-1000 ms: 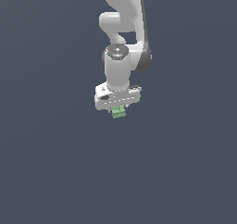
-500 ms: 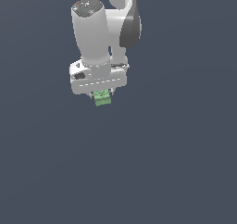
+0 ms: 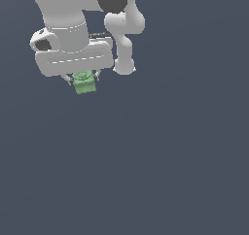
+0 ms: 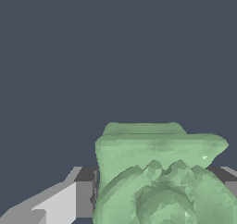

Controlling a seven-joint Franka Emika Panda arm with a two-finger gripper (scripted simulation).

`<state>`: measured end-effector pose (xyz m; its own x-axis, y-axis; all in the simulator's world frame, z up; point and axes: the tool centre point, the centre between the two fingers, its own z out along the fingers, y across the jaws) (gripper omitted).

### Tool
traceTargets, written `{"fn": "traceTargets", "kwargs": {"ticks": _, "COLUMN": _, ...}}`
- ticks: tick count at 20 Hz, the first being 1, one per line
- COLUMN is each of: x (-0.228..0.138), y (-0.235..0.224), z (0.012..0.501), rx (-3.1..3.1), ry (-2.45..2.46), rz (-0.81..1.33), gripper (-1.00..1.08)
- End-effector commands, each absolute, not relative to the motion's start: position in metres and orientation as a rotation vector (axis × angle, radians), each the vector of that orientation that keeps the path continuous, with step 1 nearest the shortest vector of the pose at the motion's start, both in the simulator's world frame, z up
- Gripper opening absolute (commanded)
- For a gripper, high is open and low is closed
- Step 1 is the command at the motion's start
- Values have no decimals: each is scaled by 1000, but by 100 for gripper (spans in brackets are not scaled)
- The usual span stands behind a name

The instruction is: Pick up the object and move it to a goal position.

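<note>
The white arm fills the upper part of the exterior view's left, its broad wrist block angled slightly, with 1 further white link and a dark joint cap just to the right of it. Under the wrist block hangs the pincer, and its 2 thin fingers come down on either side of the object, a small light-green lump with ridged, uneven faces. The fingers sit against the lump's 2 sides, so the pincer is closed on the object and carries it; the lump's lower half sticks out below the fingertips. It is clearly narrower than the wrist block above it.

Around and below the lump there is only a flat, dark grey-blue background, with nothing touching its underside.

In the wrist view the object looms close: a squarish green slab with a flatter ledge at its far edge and rounded, lumpy ridges on the nearer part. A grey-and-white finger presses against 1 side of it, with a dark pad where it meets the green; on the opposite side only a sliver of the second finger shows at the picture's edge.
</note>
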<state>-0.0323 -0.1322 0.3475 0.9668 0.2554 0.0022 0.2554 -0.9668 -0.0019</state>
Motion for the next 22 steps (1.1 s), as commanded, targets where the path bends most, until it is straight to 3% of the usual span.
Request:
{"fn": "traceTargets", "kwargs": {"ticks": 1, "x": -31, "y": -147, "z": 370, "rx": -3113, "ry": -405, "rz": -1, "gripper": -100}}
{"fn": "traceTargets", "kwargs": {"ticks": 22, "x": -15, "y": -222, "z": 487, "rx": -3116, "ry": -406, "rz": 0, "gripper": -100}}
